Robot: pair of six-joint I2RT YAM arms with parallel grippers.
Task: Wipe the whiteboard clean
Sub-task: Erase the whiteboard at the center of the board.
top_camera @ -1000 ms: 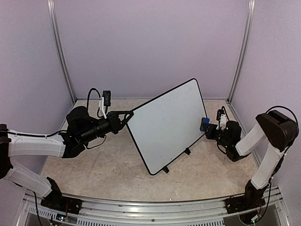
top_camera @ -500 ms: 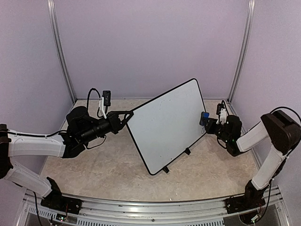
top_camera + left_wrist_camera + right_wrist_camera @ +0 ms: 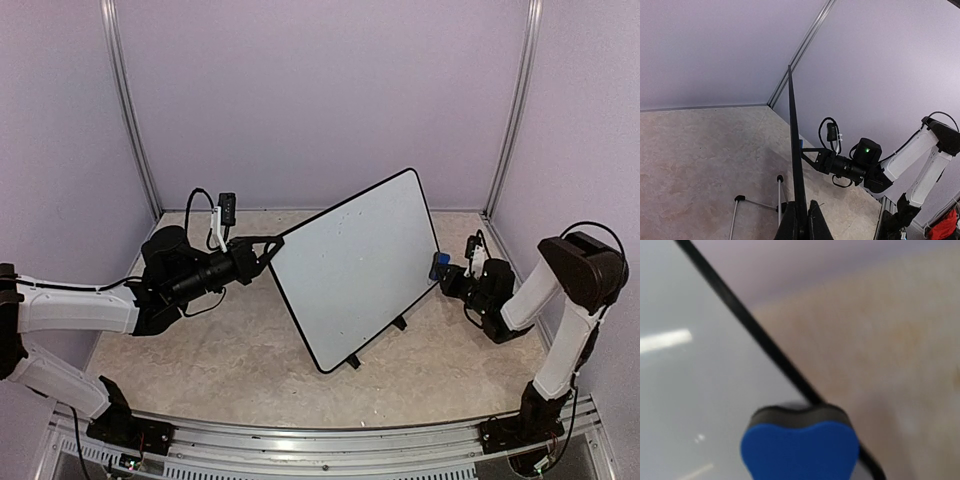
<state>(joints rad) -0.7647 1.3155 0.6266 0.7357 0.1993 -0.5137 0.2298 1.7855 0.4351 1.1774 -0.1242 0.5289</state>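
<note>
Left pincer (image 3: 274, 241) horizontal on whiteboard (image 3: 355, 265) edge

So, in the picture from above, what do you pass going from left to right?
First the left arm → left gripper → whiteboard → blue eraser → right arm.

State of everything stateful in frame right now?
whiteboard: tilted up on edge, no writing visible.
left end effector: shut on whiteboard's left edge.
right end effector: shut on eraser.
eraser: held, at whiteboard's right rim.
</note>
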